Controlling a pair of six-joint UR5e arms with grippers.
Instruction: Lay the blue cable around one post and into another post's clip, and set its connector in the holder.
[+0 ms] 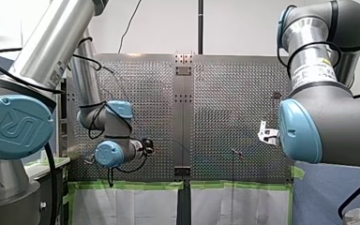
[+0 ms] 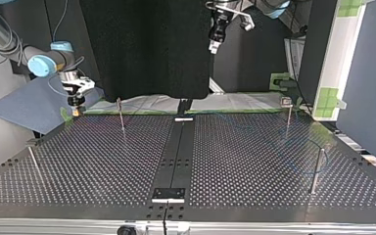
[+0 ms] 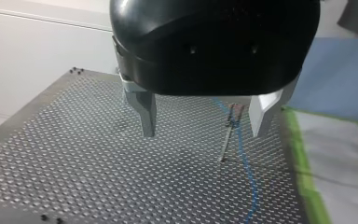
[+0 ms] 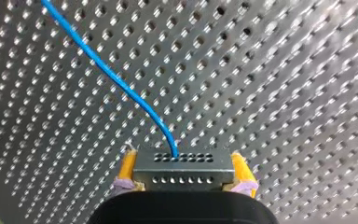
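"Where's the cable?"

"My right pincer (image 4: pixel 182 159) pinches its connector (image 4: pixel 182 175). The blue cable (image 4: pixel 116 79) runs ahead, away from me, across the counter (image 4: pixel 284 93)."

"And the left?"

"My left pincer (image 3: pixel 204 129) hangs spread, a post (image 3: pixel 228 135) ahead of it, the cable just beside that post. It's the nearer arm for routing, I judge."

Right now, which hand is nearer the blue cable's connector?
My right. My right hand holds the connector between its yellow pads; my left hand hangs open above the table near a post, no connector by it.
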